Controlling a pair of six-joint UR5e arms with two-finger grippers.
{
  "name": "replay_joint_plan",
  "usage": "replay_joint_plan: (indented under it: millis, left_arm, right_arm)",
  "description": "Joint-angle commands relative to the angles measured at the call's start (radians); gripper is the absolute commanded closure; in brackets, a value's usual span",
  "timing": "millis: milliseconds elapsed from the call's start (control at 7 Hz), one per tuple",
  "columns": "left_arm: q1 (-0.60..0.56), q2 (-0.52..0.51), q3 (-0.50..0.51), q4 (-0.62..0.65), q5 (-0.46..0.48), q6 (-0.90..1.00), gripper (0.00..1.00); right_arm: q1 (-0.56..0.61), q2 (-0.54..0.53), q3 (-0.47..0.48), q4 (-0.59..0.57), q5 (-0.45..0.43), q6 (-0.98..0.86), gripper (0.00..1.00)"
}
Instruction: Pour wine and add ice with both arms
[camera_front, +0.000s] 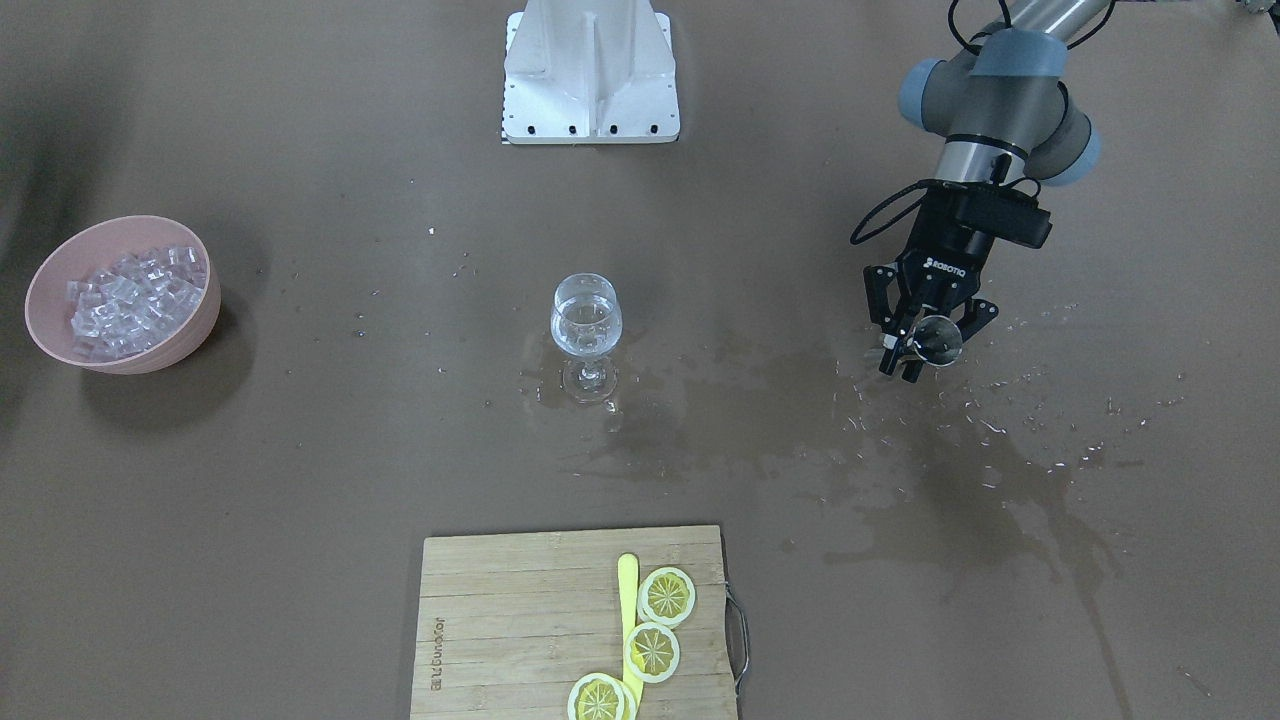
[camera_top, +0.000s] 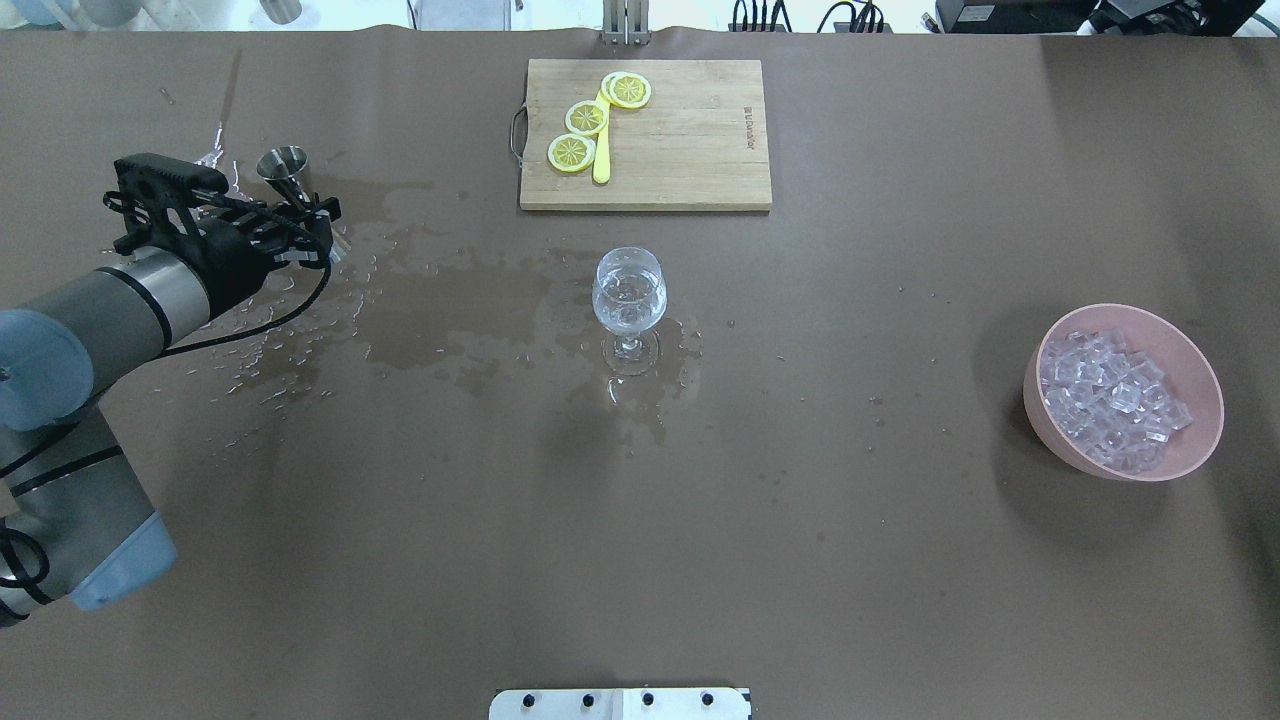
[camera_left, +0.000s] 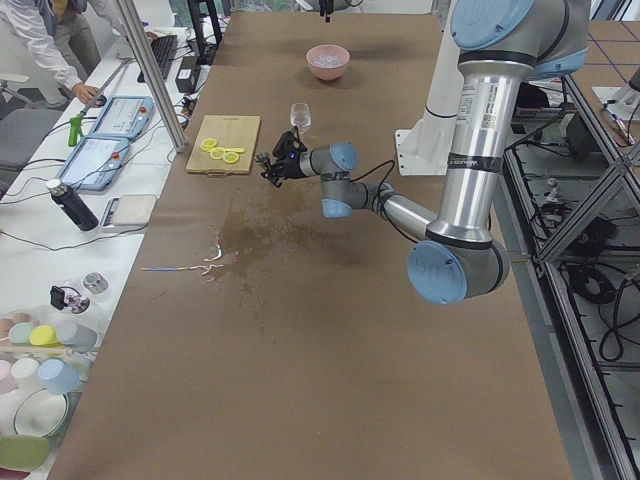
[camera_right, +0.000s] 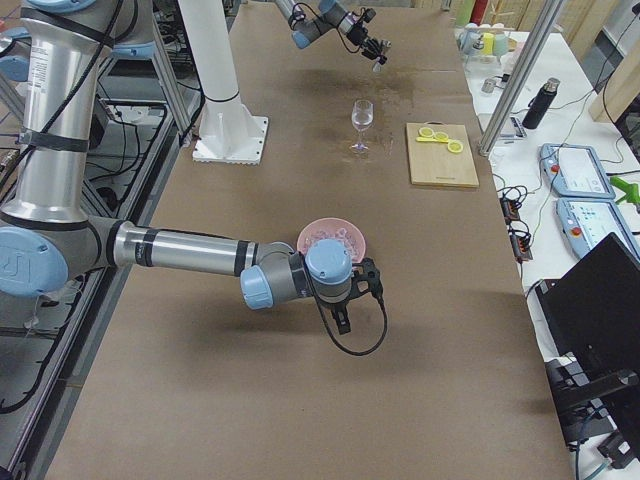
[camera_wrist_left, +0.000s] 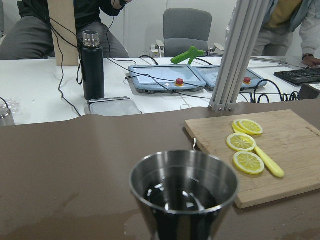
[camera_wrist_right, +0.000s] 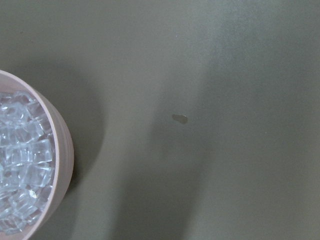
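My left gripper (camera_front: 905, 352) is shut on a steel jigger (camera_front: 941, 338) and holds it upright above the wet table, left of the glass in the overhead view (camera_top: 322, 228). The jigger (camera_wrist_left: 184, 192) has a little liquid at its bottom. The wine glass (camera_top: 628, 300) stands mid-table with clear wine in it (camera_front: 586, 328). The ice (camera_top: 1108, 395) fills a pink bowl (camera_top: 1195, 375) at the right, also in the right wrist view (camera_wrist_right: 20, 160). My right gripper (camera_right: 347, 300) shows only in the exterior right view, next to the bowl; it is open.
A wet spill (camera_top: 450, 315) spreads from the glass to under the left gripper. A wooden cutting board (camera_top: 690, 150) with lemon slices (camera_top: 586, 118) and a yellow tool lies at the far edge. The white pedestal (camera_front: 590, 75) stands at the robot's side.
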Motion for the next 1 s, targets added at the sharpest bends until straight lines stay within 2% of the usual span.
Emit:
replay_joint_plan:
  millis: [0, 143, 286, 429, 571, 857]
  left_arm:
    - [0.009, -0.056, -0.014, 0.051, -0.010, -0.003, 1.00]
    - [0.047, -0.102, -0.024, 0.112, 0.096, 0.001, 1.00]
    - [0.114, -0.141, -0.017, 0.195, 0.158, 0.046, 1.00]
    - [0.139, -0.224, -0.032, 0.287, 0.222, 0.151, 1.00]
    - [0.182, -0.247, -0.029, 0.339, 0.256, 0.178, 1.00]
    - [0.239, -0.298, -0.020, 0.361, 0.333, 0.254, 1.00]
  right_arm:
    - [0.000, 0.000, -0.002, -0.001, -0.001, 0.000, 0.00]
    - [0.000, 0.001, 0.000, -0.001, -0.001, 0.000, 0.00]
    - [0.000, 0.001, -0.002, -0.001, -0.001, 0.002, 0.00]
    - [0.000, 0.003, -0.005, -0.001, -0.001, 0.002, 0.00]
    - [0.000, 0.003, -0.008, -0.001, 0.000, 0.002, 0.00]
    - [0.000, 0.003, -0.009, -0.001, -0.001, 0.002, 0.00]
